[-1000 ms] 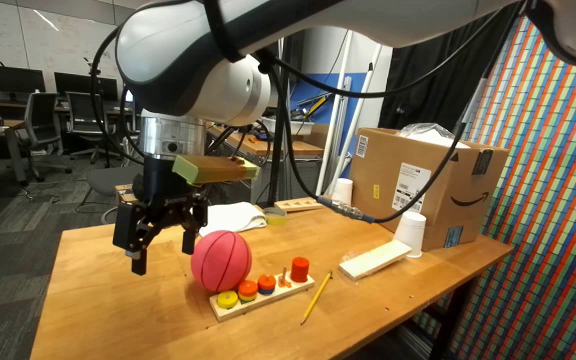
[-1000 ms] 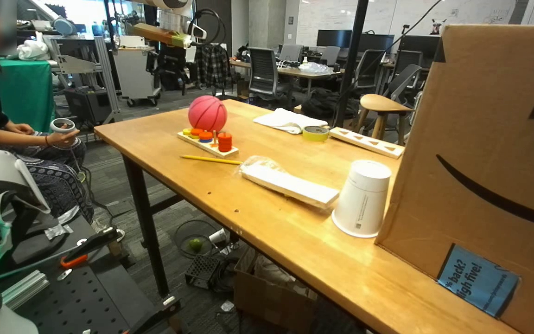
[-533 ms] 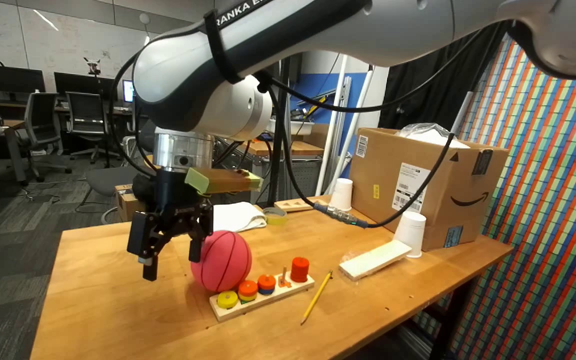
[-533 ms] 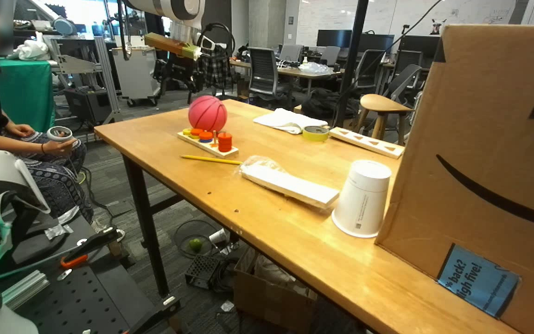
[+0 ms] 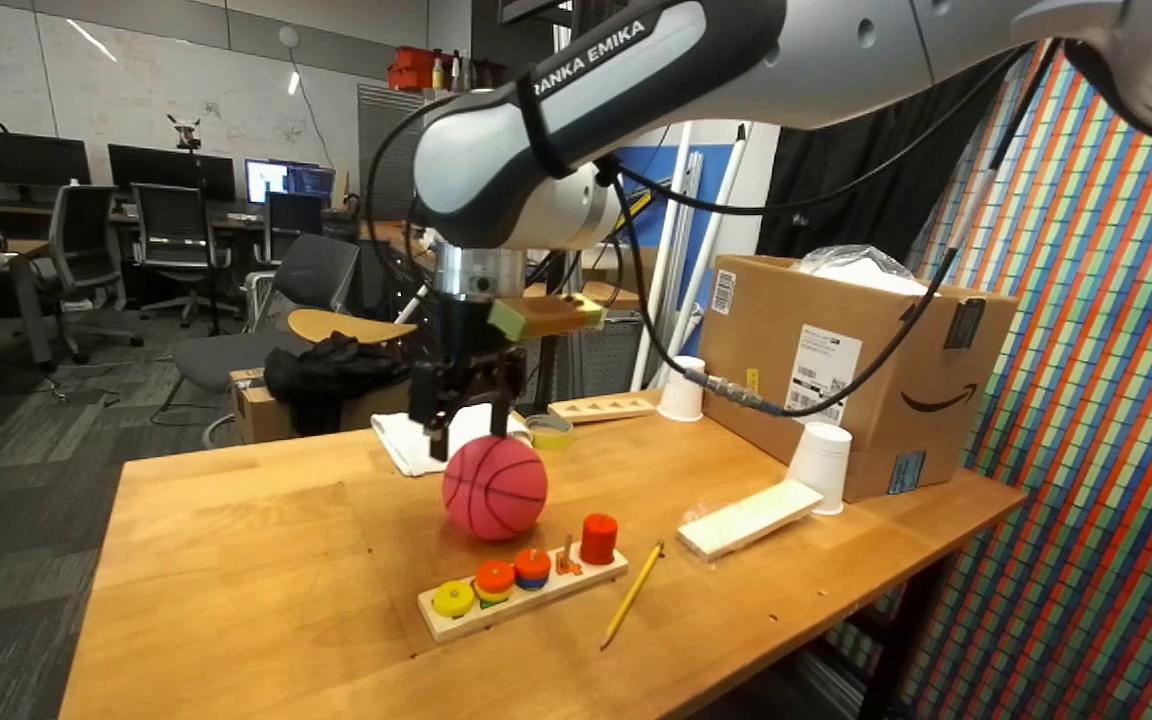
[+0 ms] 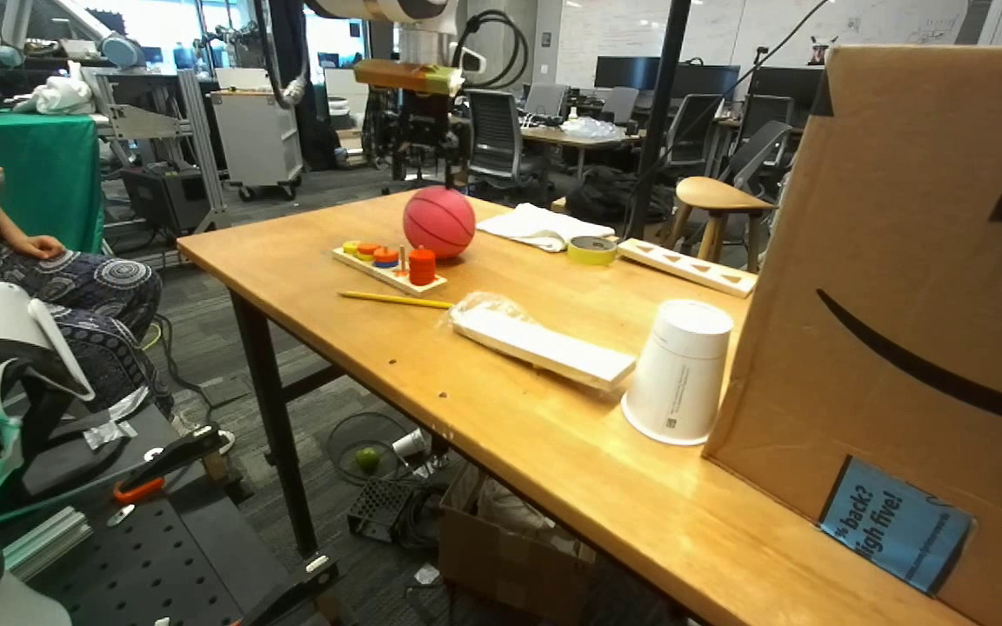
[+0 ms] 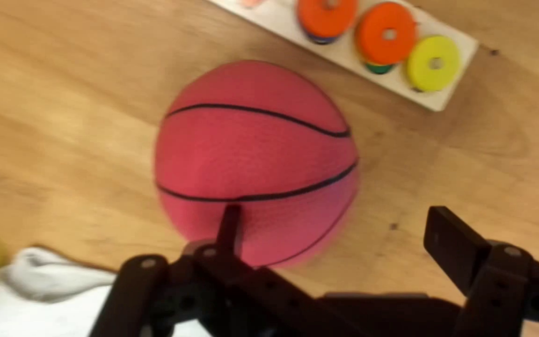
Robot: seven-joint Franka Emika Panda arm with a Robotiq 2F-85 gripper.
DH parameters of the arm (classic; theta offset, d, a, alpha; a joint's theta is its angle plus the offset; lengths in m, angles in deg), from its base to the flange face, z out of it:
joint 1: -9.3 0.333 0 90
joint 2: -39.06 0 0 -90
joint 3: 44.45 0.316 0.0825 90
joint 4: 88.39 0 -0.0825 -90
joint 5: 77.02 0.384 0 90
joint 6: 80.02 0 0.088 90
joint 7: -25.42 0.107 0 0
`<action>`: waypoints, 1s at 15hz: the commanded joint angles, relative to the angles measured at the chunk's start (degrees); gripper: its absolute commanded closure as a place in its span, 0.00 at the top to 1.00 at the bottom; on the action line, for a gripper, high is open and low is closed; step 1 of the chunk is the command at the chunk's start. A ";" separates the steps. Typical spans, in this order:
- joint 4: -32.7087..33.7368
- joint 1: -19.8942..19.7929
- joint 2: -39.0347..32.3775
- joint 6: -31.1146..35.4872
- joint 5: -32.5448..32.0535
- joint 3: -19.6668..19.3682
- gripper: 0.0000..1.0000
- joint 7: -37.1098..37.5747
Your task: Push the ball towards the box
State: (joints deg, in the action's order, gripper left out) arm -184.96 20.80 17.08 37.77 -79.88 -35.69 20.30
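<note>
Pink ball (image 5: pixel 494 490) with black seam lines. Rests on the desk (image 5: pixel 236 570), well apart from the brown cardboard box (image 5: pixel 884 415) standing at one end.

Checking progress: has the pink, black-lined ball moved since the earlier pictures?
Yes: in an exterior view, the ball has moved away from the pale wooden peg board, toward the brown cardboard box.

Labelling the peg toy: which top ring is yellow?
The end ring farthest from the tall red stack; the other top rings are orange or red.
</note>
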 commanded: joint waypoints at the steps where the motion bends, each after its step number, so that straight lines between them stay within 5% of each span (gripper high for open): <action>1: -5.05 -3.05 7.76 2.43 -7.12 -4.90 1.00 1.61; 6: -14.89 -6.70 18.82 8.78 -18.43 -9.16 1.00 5.12; 15: -28.14 -4.59 29.16 9.09 -16.74 -2.27 1.00 7.57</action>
State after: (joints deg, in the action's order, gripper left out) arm -208.92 15.55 42.51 45.54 -96.93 -39.34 26.89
